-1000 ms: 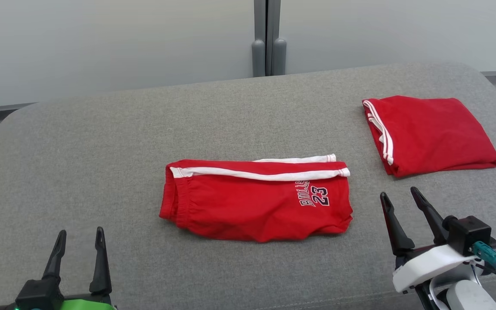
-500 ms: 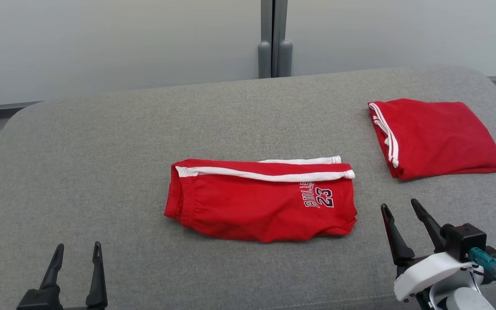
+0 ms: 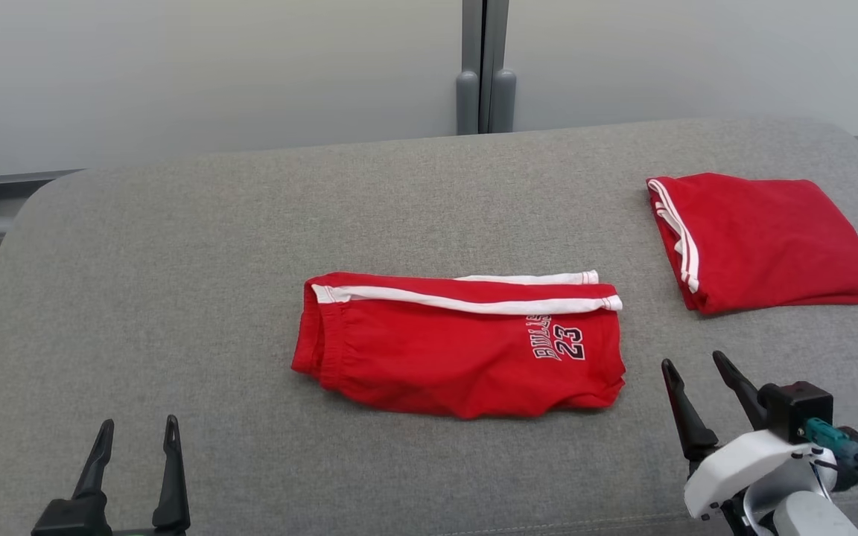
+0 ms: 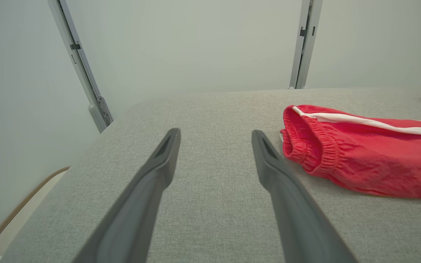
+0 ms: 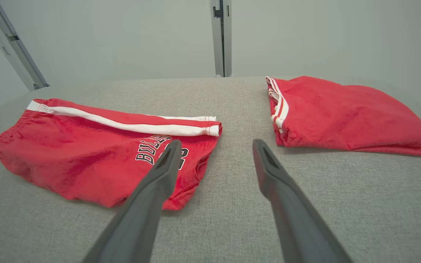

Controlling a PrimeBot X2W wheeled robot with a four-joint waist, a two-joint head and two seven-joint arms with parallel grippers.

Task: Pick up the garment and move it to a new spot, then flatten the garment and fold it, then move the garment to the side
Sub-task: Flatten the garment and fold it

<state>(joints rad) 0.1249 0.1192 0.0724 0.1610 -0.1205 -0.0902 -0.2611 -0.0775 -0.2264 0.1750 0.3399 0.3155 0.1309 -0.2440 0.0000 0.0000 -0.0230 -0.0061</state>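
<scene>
Red folded shorts [image 3: 459, 353], grey cushion [image 3: 176, 298], jaws apart

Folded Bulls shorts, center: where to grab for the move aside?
Take the shorts by both ends: left gripper on the gathered waistband, right gripper on the hem end by the 23, each coming low from its own side. Flat stacked layers likely stay together that way.

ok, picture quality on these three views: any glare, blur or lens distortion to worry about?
Head view: soft even light, no glare; the shorts cast only a thin shadow on the grey cushion, lettering sharp. Left wrist view: wide-angle makes the wall post lean, and the fingers loom large. Right wrist view: same stretch at the edges, folded red cloth well lit, no glare.
</scene>
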